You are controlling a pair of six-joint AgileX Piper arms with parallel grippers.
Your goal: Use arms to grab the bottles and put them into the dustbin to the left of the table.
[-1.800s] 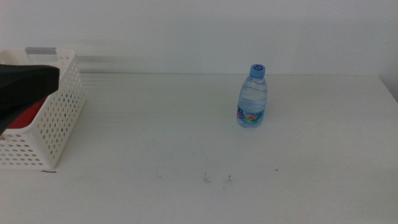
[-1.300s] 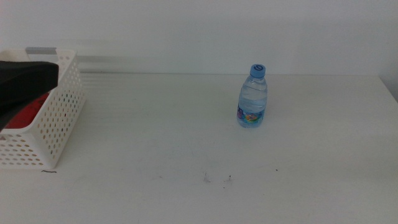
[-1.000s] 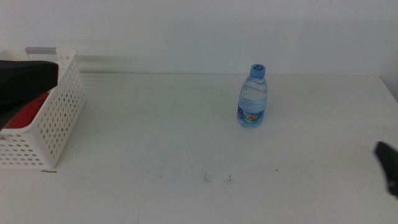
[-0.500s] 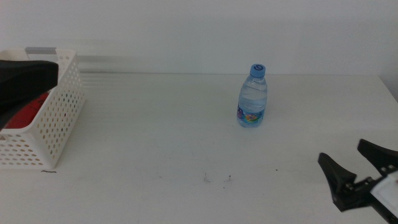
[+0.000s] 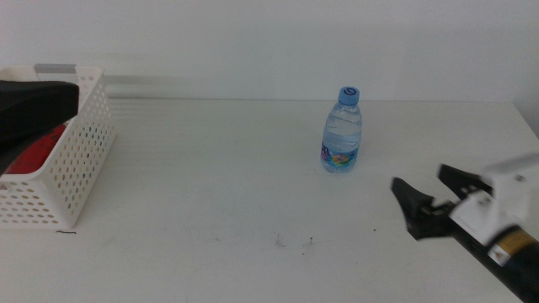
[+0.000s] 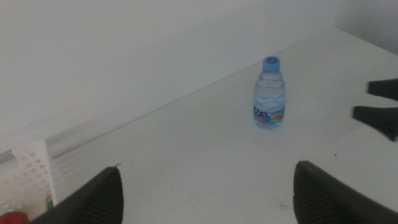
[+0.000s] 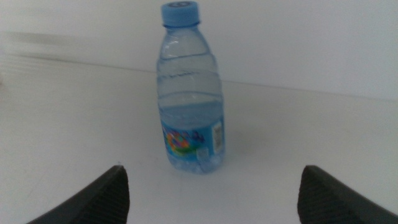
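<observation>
At the far left of the middle view we see the white perforated dustbin sitting on the counter, with something red inside it. The left pincer hangs dark and blurred over the dustbin's opening; its wrist view shows the jaws spread wide apart with nothing between them. Toward the right, the small clear water bottle with a blue cap stands upright on the counter, well apart from the dustbin. Further right, the right pincer reaches in near the bottle without touching it, its jaws open and empty, pointing toward the bottle.
</observation>
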